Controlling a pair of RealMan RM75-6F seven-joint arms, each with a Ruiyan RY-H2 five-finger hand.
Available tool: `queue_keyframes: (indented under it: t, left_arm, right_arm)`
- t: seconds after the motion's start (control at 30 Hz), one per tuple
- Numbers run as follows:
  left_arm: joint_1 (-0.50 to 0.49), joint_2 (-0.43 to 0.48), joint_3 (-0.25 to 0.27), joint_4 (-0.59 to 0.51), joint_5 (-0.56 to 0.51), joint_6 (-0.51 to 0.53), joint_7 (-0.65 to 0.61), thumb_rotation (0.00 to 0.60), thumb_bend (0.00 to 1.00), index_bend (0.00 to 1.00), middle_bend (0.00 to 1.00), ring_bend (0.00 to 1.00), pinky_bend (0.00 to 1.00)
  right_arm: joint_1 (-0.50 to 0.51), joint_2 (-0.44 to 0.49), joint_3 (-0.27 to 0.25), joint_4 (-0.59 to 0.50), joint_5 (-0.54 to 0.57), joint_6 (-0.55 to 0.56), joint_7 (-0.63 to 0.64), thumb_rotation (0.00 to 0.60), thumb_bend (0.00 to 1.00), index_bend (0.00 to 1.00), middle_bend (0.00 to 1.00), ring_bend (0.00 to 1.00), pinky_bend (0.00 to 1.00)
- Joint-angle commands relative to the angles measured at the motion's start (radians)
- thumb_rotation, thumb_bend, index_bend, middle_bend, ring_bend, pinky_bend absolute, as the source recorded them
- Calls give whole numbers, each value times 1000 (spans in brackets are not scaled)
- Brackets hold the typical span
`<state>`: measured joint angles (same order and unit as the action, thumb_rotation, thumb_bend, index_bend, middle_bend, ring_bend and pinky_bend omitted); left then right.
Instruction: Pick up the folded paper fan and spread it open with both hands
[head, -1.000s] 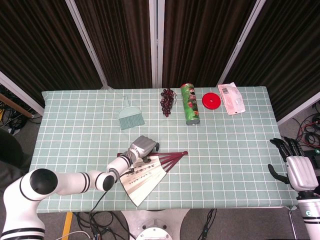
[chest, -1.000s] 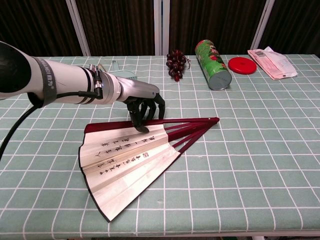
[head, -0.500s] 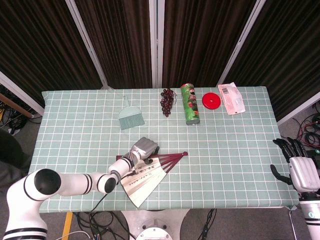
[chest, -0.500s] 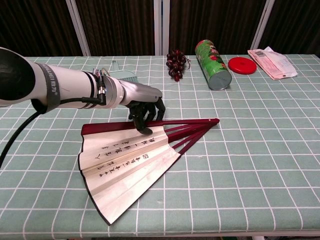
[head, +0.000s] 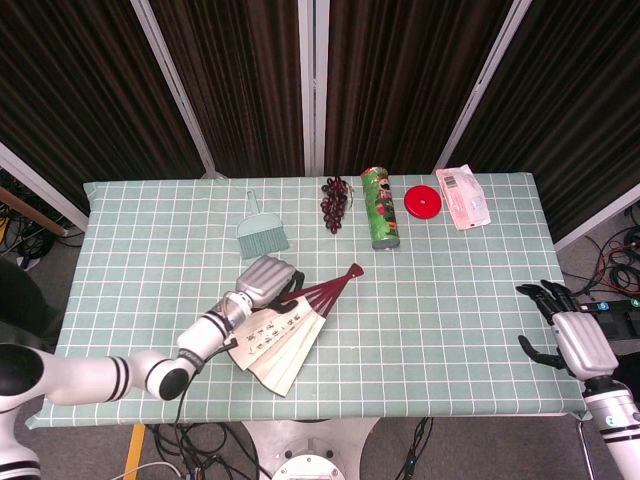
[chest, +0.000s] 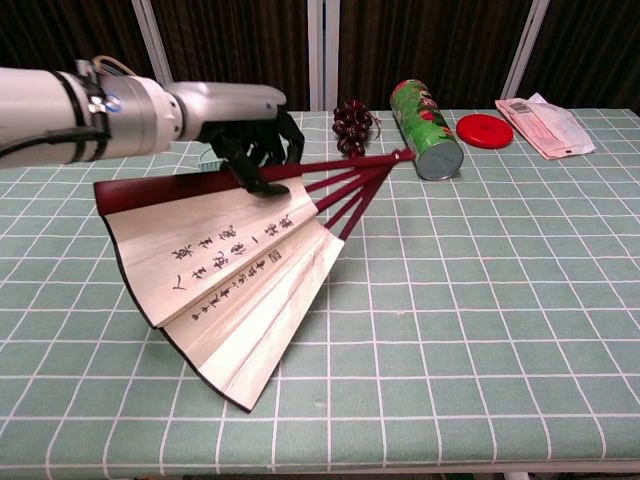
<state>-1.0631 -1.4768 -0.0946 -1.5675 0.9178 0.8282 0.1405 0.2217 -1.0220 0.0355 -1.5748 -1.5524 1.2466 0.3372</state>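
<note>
The paper fan (chest: 230, 270) is partly spread, cream leaf with black writing and dark red ribs, and is lifted off the green checked table (chest: 500, 300). My left hand (chest: 250, 130) grips it from above at the top red rib, near where the leaf begins. In the head view the fan (head: 270, 340) hangs left of the table's middle under my left hand (head: 265, 280). My right hand (head: 560, 335) hovers open beyond the table's right front corner, far from the fan. The chest view does not show it.
Along the far side lie a green hand brush (head: 262, 236), dark grapes (head: 334, 203), a green can (head: 380, 208) on its side, a red lid (head: 423, 201) and a pink packet (head: 463, 196). The can (chest: 425, 115) lies just past the fan's pivot end.
My left hand has taken hold of the fan and raised it off the table, swinging its pivot end toward the far side. My right hand has drifted inward toward the table.
</note>
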Motion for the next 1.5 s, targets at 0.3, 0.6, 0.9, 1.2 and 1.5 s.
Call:
queue_keyframes:
  t: [0.3, 0.6, 0.9, 1.2, 1.5]
  left_arm:
    - [286, 126, -58, -57, 423, 333, -554, 600, 312, 593, 735, 696, 703]
    - [347, 96, -77, -14, 550, 476, -643, 600, 310, 593, 732, 695, 702]
    - [354, 104, -101, -45, 595, 500, -634, 600, 308, 593, 732, 695, 699]
    - [345, 102, -127, -76, 609, 497, -587, 600, 305, 594, 732, 695, 698]
    - [323, 89, -161, -110, 607, 484, -547, 600, 305, 593, 732, 695, 697]
  right_arm:
    - [264, -44, -26, -16, -99, -330, 335, 600, 327, 242, 255, 127, 101]
    - [411, -176, 34, 11, -64, -416, 559, 600, 327, 244, 224, 128, 104]
    - [548, -311, 123, 22, 32, -512, 578, 600, 324, 235, 185, 117, 104]
    - [644, -376, 192, 11, 110, -580, 607, 600, 301, 208, 168, 115, 104]
    - [696, -419, 245, 8, 172, -589, 582, 600, 295, 192, 180, 115, 98]
